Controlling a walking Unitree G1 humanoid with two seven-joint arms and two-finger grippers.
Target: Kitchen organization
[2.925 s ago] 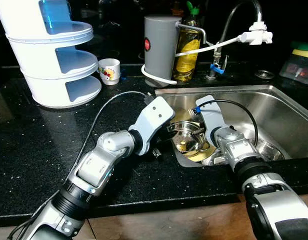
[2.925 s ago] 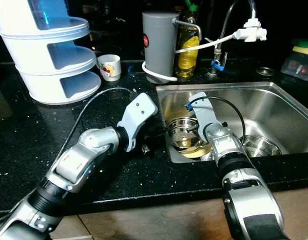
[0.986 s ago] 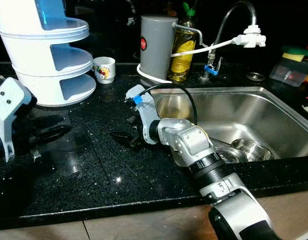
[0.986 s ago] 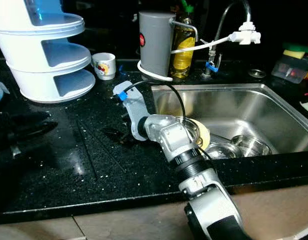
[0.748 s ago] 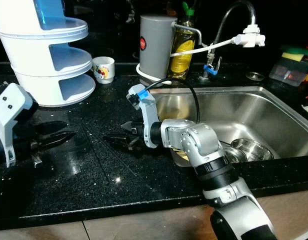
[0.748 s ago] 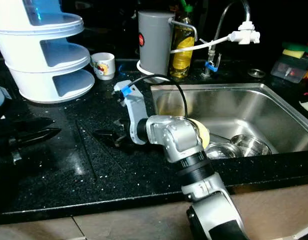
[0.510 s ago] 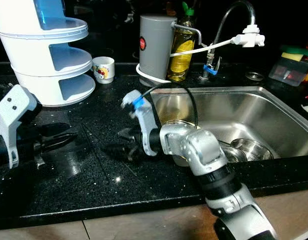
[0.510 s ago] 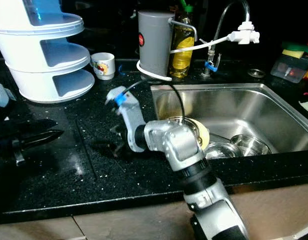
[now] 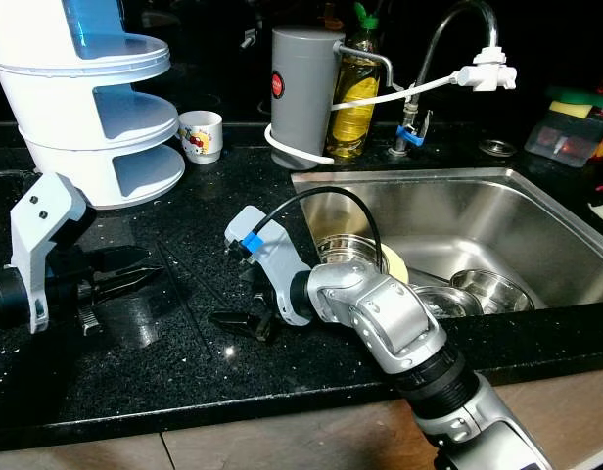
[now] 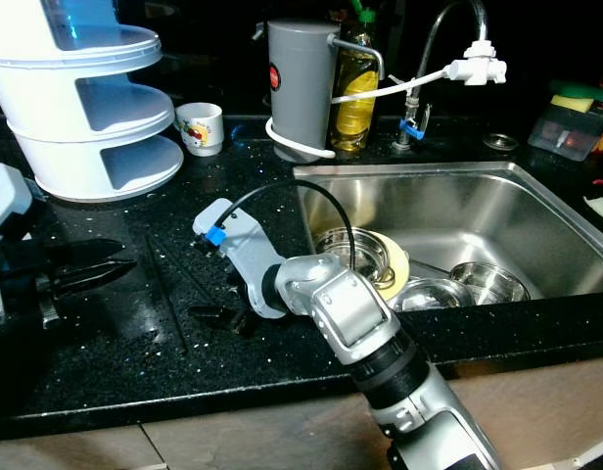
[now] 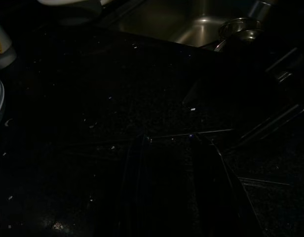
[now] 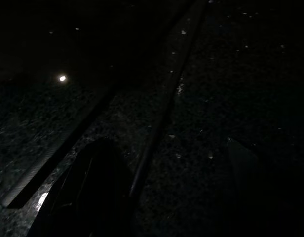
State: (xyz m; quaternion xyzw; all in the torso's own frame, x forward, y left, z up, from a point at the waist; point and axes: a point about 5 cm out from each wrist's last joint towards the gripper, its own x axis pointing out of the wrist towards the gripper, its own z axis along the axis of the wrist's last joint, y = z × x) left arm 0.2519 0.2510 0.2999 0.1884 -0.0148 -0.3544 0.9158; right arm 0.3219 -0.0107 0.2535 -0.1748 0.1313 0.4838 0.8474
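Two dark chopsticks (image 12: 161,121) lie side by side on the black speckled counter (image 9: 115,382), between the two grippers and left of the sink (image 9: 536,211). The right gripper (image 10: 206,315) is down at the counter surface just beside them; in its wrist view one chopstick runs into the gap between its fingers (image 12: 95,187), close to one finger, and whether they touch cannot be told. Its jaws are parted wide and hold nothing. The left gripper (image 10: 120,257) hovers low over the counter on the far side of the chopsticks, apart from them, its jaws moderately parted and likewise empty.

Counted: two chopsticks; one white three-tier rack (image 9: 106,108); one small printed cup (image 9: 200,135); one grey canister (image 9: 300,83); one bottle of yellow liquid (image 9: 355,93); one tap (image 9: 448,39); three steel vessels (image 9: 492,291) and one yellow plate (image 9: 395,264) in the sink
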